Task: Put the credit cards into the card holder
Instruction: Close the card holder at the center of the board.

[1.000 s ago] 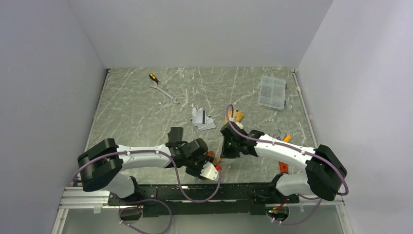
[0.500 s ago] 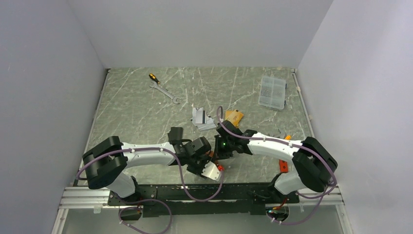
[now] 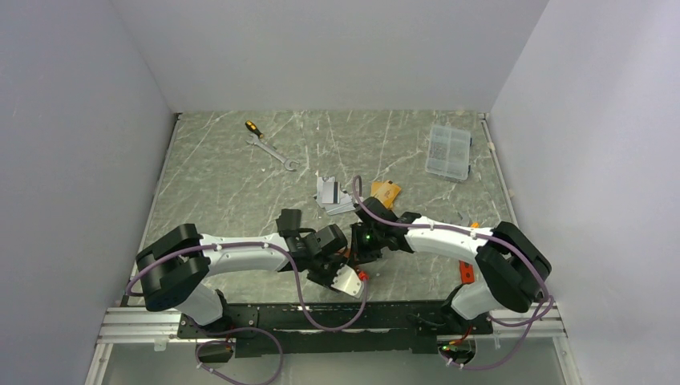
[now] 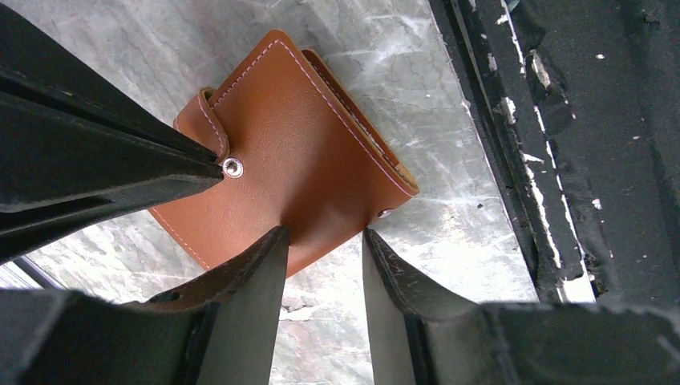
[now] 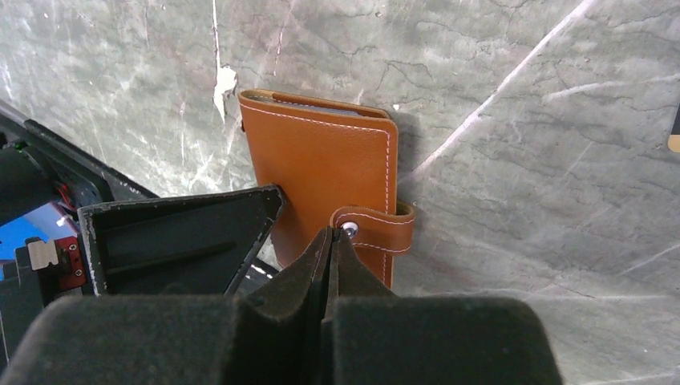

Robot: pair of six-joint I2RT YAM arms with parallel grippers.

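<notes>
Tan-brown leather folding card holder (image 4: 297, 152): lies snapped closed, near-centre on grey marbled table (image 5: 521, 120). Probably light, supple, smooth; best pinched at an edge. Left gripper (image 4: 325, 241) parted at its edge; right gripper (image 5: 333, 237) clenched, tips at snap tab (image 5: 377, 228).

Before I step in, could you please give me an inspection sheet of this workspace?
Surface: grey marbled table, scratched.
Job's things: brown card holder closed and snapped, near front edge; silver-grey cards and gold-orange card loose farther back.
Clutter: wrench, screwdriver, clear parts box.
Grippers: left gripper open at the holder's edge; right gripper shut, tips at the snap strap.
Cables: purple cables along both arms.
Surroundings: plain pale walls; black rail in front.
</notes>
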